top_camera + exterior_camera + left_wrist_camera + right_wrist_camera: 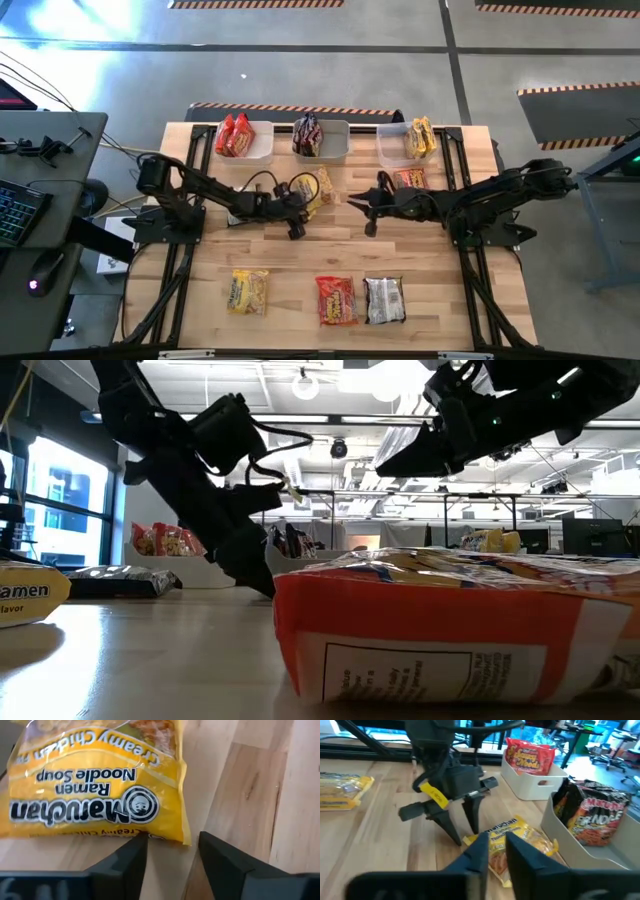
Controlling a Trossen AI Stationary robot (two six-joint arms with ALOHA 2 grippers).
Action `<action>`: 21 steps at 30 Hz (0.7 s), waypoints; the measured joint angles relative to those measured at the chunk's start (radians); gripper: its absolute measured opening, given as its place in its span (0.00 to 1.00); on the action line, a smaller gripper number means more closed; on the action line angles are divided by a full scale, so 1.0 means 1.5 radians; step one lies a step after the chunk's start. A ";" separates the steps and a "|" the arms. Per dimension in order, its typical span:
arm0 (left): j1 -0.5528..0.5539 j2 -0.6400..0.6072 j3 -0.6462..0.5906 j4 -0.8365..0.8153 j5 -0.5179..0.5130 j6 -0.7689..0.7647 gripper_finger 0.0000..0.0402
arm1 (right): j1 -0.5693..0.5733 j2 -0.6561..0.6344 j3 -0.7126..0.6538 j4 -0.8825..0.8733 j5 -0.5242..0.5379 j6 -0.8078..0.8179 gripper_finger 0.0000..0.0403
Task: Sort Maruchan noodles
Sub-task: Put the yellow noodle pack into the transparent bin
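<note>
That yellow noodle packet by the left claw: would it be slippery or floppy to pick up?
Probably slippery: the yellow noodle packet has a glossy plastic wrapper. It lies flat on the table, so the open left gripper may struggle to get under it. Likely light; the edges look crinkly rather than stiff.

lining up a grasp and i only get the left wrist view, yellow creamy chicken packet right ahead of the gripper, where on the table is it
Observer: The yellow packet lies mid-table, just in front of the middle bin, which holds dark packets.
Operator: so which bin takes yellows
Observer: The bin on the right arm's side already holds yellow packets; the one on the left arm's side holds red ones.
Operator: is the other arm in my way
Observer: The right gripper is raised above the table on the packet's far side from the left gripper, pointing at it.
</note>
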 joint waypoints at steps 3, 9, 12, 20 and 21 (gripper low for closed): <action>0.000 0.005 0.001 0.009 0.005 0.027 0.32 | 0.000 0.000 0.000 -0.008 0.002 0.014 0.25; 0.001 -0.001 0.002 0.027 0.036 0.085 0.05 | 0.000 0.000 0.000 -0.025 0.007 0.023 0.45; 0.001 -0.015 0.022 0.029 0.035 0.101 0.02 | 0.003 0.000 0.000 -0.037 0.027 0.023 0.50; 0.001 -0.024 0.080 0.013 0.083 0.139 0.00 | 0.010 0.000 0.000 -0.049 0.066 0.016 0.57; 0.001 -0.024 0.088 0.008 0.084 0.139 0.00 | 0.010 0.000 0.000 -0.050 0.066 0.011 0.57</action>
